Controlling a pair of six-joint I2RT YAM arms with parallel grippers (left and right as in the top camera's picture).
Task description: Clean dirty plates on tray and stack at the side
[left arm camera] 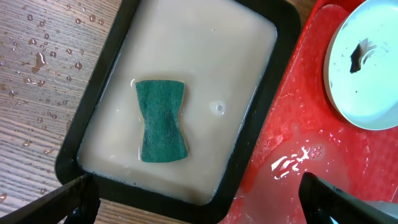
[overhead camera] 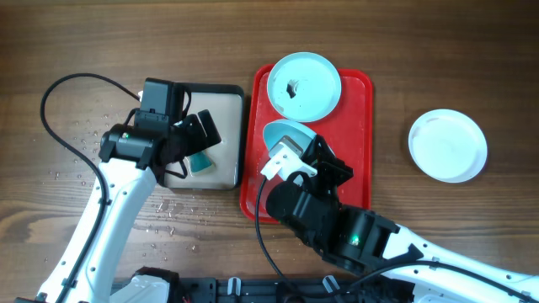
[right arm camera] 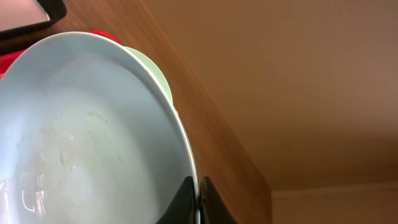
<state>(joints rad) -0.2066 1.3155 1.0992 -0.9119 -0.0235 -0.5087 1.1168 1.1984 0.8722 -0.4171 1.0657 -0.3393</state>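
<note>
Right gripper (right arm camera: 198,200) clamps a tilted plate (right arm camera: 81,137) by its rim, above the tray (overhead camera: 358,151).
Its arm hides most of that plate from overhead. We count three plates: the held one, faintly streaked; a dark-smeared plate (overhead camera: 304,84) on the tray; a clean plate (overhead camera: 447,145) on the table (overhead camera: 421,50). Left gripper (left arm camera: 196,193) gapes over one sponge (left arm camera: 161,120).
</note>
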